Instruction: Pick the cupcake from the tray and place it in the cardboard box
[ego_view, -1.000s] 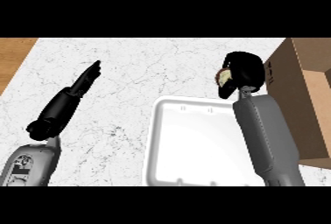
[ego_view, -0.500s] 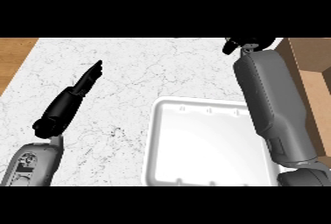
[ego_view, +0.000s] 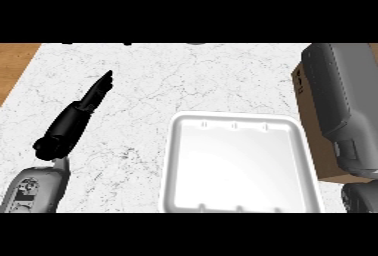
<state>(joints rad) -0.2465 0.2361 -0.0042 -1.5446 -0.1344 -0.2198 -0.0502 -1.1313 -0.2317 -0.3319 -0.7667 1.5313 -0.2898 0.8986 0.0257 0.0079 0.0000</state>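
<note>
Overhead, we saw the left hand (ego_view: 77, 117) lying over the marble counter (ego_view: 192, 75), left of the white tray (ego_view: 236, 165). Its fingers were straight and held together, pointing up and to the right away from us, and they held nothing. The grey left forearm (ego_view: 33, 187) came in at the lower left corner. The right forearm (ego_view: 339, 100) rose along the right side, lying across the cardboard box (ego_view: 316, 150), which stood just beside the tray's right rim. That arm ran out past the top of the view, so the right hand did not show and we could not tell its state. The cupcake showed nowhere in the view, so we could not tell where it was.
</note>
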